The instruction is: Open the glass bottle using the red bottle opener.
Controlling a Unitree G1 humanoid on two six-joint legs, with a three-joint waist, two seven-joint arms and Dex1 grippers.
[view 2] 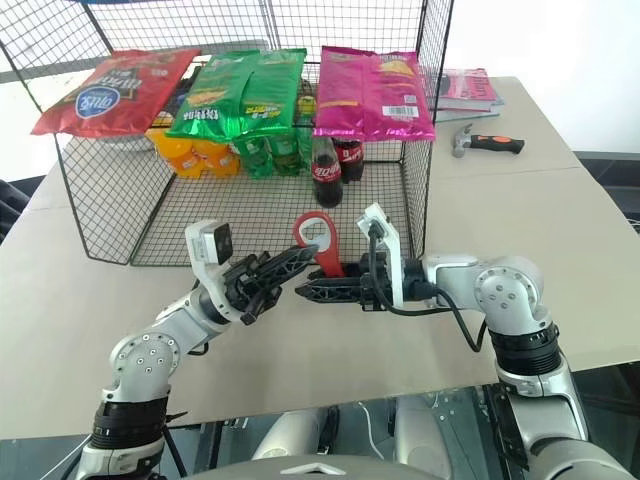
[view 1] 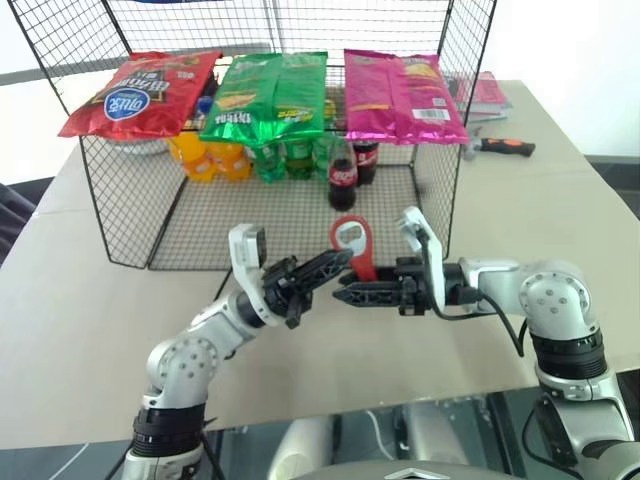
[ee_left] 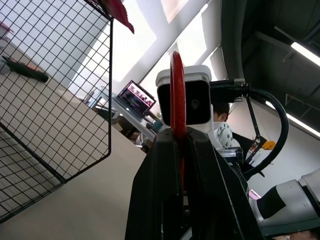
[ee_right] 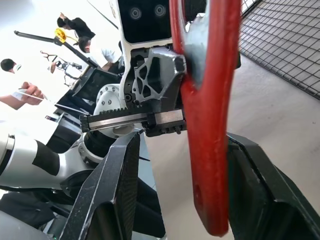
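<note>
My left gripper [view 1: 335, 263] clamps the red bottle opener [view 1: 355, 245] upright — my right gripper [view 1: 347, 292], fingers apart, should close squarely on its handle before I release.

Glossy red bottle opener [view 1: 352, 246], wire-mesh basket [view 1: 130, 215]

light: bright, even | shadows: soft | wrist views: blown-out backlight, close parts blurred
</note>
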